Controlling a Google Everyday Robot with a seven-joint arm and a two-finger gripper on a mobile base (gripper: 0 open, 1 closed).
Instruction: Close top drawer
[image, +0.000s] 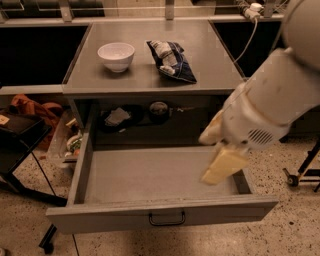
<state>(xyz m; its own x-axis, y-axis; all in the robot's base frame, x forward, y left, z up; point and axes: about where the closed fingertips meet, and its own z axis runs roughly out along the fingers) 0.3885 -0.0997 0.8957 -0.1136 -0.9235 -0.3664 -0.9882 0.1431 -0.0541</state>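
Observation:
The top drawer is a wide, shallow grey metal drawer, pulled far out of the cabinet, with a few small items at its back. Its small black bar handle is at the middle of the front panel, near the bottom of the view. My gripper hangs from the white arm that reaches in from the upper right. It is above the right part of the drawer's inside, behind the front panel and apart from the handle. Its two yellowish fingers stand apart and hold nothing. The lower drawers are hidden.
On the cabinet top stand a white bowl and a dark snack bag. Small items lie in the back part of the drawer. A black stand and clutter are at the left, and a wheeled stand base at the right.

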